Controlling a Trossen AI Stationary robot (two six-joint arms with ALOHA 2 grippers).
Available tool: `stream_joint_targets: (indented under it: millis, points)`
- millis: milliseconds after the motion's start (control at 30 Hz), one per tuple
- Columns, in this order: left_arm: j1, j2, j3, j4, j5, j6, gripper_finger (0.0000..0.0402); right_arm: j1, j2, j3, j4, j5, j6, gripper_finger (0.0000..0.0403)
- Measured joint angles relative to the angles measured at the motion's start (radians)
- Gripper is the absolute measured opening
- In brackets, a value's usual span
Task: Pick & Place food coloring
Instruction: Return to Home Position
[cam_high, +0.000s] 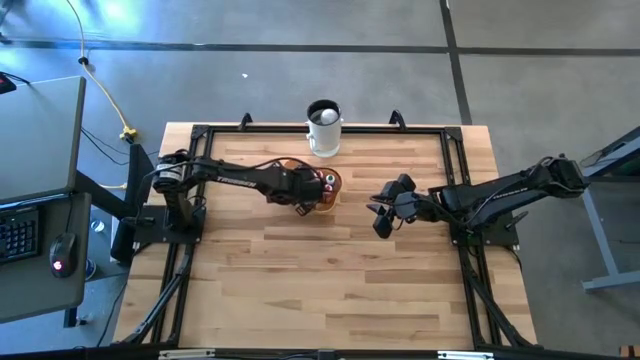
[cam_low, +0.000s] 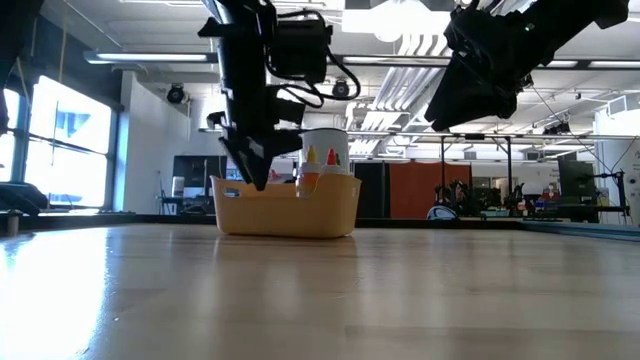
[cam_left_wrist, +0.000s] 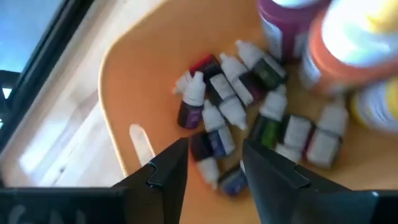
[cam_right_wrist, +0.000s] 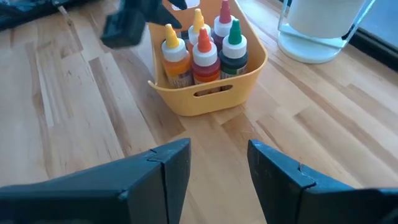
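Roughly a dozen small bottles (cam_left_wrist: 239, 115) lie on their sides, pointing every way, on the bin (cam_left_wrist: 118, 87) floor, toward its left end. Left hand (cam_left_wrist: 214, 152) hangs directly above them, fingers spread, empty; straight lift looks clear. Right hand (cam_right_wrist: 217, 152), spread and empty, waits nearer the right edge. Only left wrist view shows these bottles; low view shows just tall bottles (cam_low: 310, 160).
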Motion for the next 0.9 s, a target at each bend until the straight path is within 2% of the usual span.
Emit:
stream_joint_targets:
  millis: [167, 333, 467, 600, 667, 767, 900]
  points:
    - [-0.018, -0.057, 0.107, -0.209, 0.007, 0.015, 0.0151, 0.000, -0.048, 0.000, -0.003, -0.016, -0.042, 0.0153]
    - [-0.085, -0.192, 0.170, -0.418, -0.123, 0.010, 0.0152, 0.003, -0.198, 0.000, -0.079, -0.105, -0.123, 0.0153]
    - [-0.157, -0.364, 0.116, -0.482, -0.179, -0.035, 0.0152, 0.003, -0.340, 0.001, -0.201, -0.181, -0.202, 0.0154]
    - [-0.234, -0.583, -0.025, -0.458, -0.200, -0.079, 0.0152, 0.002, -0.470, 0.001, -0.289, -0.182, -0.214, 0.0154]
    - [-0.278, -0.699, -0.131, -0.390, -0.200, -0.086, 0.0152, 0.006, -0.519, -0.002, -0.328, -0.181, -0.211, 0.0154]
    - [-0.342, -0.875, -0.334, -0.198, -0.176, -0.052, 0.0152, 0.014, -0.577, -0.041, -0.300, -0.175, -0.191, 0.0154]
    - [-0.409, -1.093, -0.631, 0.228, -0.066, 0.134, 0.0152, 0.014, -0.653, -0.150, -0.134, -0.181, -0.260, 0.0154]
